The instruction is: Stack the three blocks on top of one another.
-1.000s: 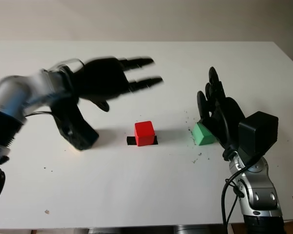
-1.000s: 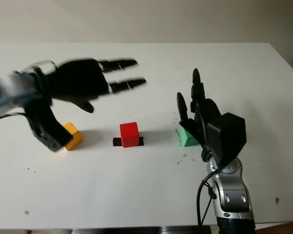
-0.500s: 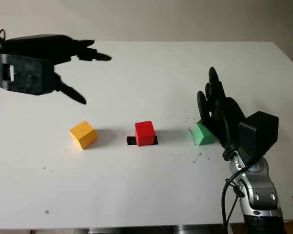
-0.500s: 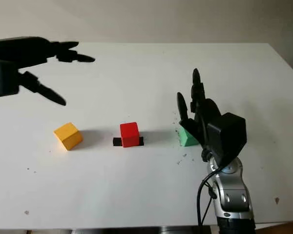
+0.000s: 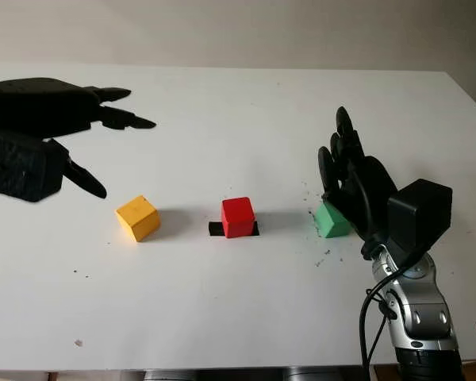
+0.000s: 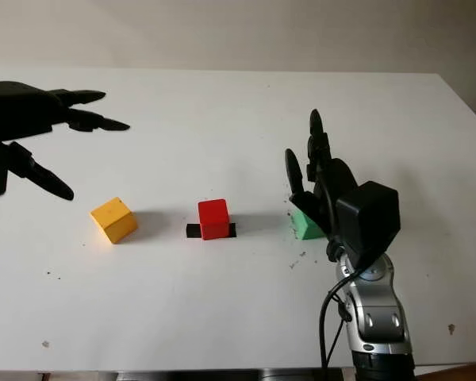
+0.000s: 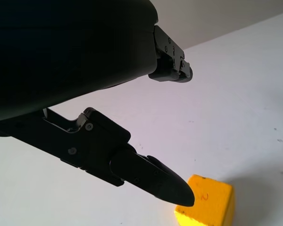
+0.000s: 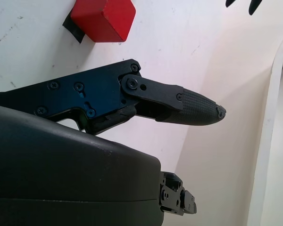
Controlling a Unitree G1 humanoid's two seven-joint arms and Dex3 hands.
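Note:
Three blocks stand in a row on the white table (image 5: 246,302). The yellow block (image 5: 137,217) is at the left and sits slightly turned. In the middle, the red block (image 5: 237,217) stands on a black mark (image 5: 214,229). At the right is the green block (image 5: 331,219). My left hand (image 5: 119,131) hovers open above the table, behind and to the left of the yellow block (image 7: 205,205), apart from it. My right hand (image 5: 337,147) hovers open above the table with its fingers pointing level toward the back, hiding part of the green block from view. The red block (image 8: 104,16) lies beyond a right-hand finger (image 8: 179,106).
Dark specks (image 5: 321,255) are scattered on the table around the green block. The table's right edge (image 5: 470,103) runs well to the right of my right arm. There is bare table in front of the row and behind it.
My left hand has swung from above the middle of the table back to the far left, uncovering the yellow block. The right hand and the blocks have not moved.

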